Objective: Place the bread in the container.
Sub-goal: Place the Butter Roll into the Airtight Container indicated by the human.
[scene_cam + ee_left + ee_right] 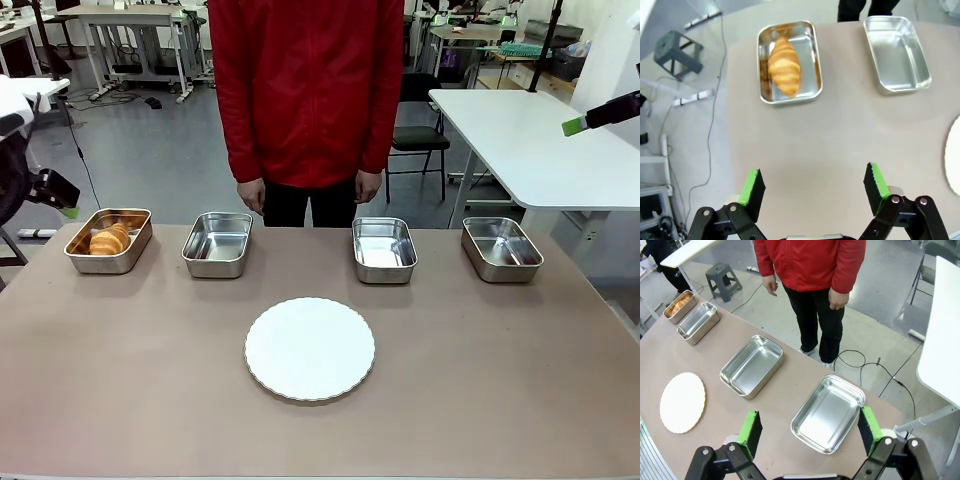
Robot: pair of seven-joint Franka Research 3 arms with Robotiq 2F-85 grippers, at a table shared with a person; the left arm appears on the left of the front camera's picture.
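Front, left-wrist and right-wrist views of a brown table (520, 380) shared with a person in a red jacket (305, 90), who stands at the far edge with both hands hanging at the sides. Four steel pans stand in a row along the far side, and a round white plate (310, 349) lies nearer the robot, between the two middle pans. The bread (110, 239), a golden-brown croissant, lies inside the container (136, 244), the pan at the robot's far left; in the left wrist view it lies lengthwise in that pan, filling much of its floor. The left gripper (814, 186) hangs above bare tabletop with its jaws spread wide and nothing between the green pads; the bread and container are well ahead of the fingertips, apart from them and off to one side. The second pan (218, 243) and third pan (384, 249) hold nothing. The right gripper (808, 432) is raised above the table's right end, its jaws likewise wide apart and holding nothing, with the fourth pan (501, 247) directly beyond its fingers. In the front view a green-tipped finger of the right gripper shows at the upper right, above the neighbouring white table (530, 130).
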